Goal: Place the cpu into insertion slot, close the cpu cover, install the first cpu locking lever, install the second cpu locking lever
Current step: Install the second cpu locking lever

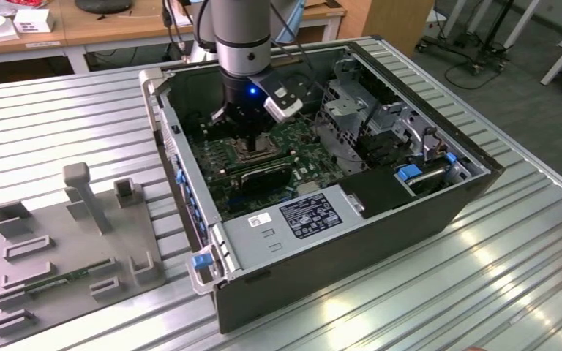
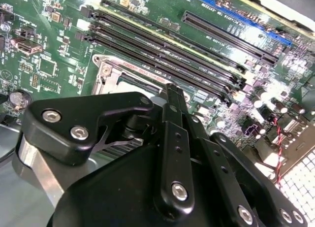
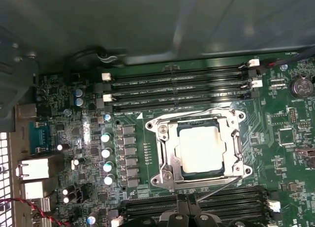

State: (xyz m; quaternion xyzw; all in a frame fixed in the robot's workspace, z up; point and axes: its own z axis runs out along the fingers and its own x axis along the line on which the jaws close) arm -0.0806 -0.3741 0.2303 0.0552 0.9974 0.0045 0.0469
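While the arm was lowered into the open computer case (image 1: 379, 212), the cpu (image 3: 201, 148) was seen in the first wrist view lying flat in the insertion slot (image 3: 199, 174), its pale square top bare in the middle. The cpu cover (image 3: 235, 147) was seen closed down around it, a silvery frame bordering the chip on all sides. Two thin wire locking levers (image 3: 216, 187) were made out along the socket's edges; whether they were latched could not be told.

The gripper (image 3: 189, 200) was seen just beside the socket edge nearest the camera, over a bank of black memory slots (image 3: 231, 195), apart from the chip. In the second wrist view the gripper (image 2: 170, 89) was seen just short of the socket's metal rim (image 2: 106, 72). Nothing was seen held; the jaws were fully shut.

Two banks of memory slots were counted on the green motherboard (image 3: 275, 118), one on each side of the socket, the far one (image 3: 177, 89) with four slots visible. One blue expansion slot (image 2: 241, 15) was seen in the second wrist view.

In the exterior view the case lay on a ribbed metal table (image 1: 66, 124), with one grey fixture plate (image 1: 66, 256) near the table's edge on the exterior view's left.
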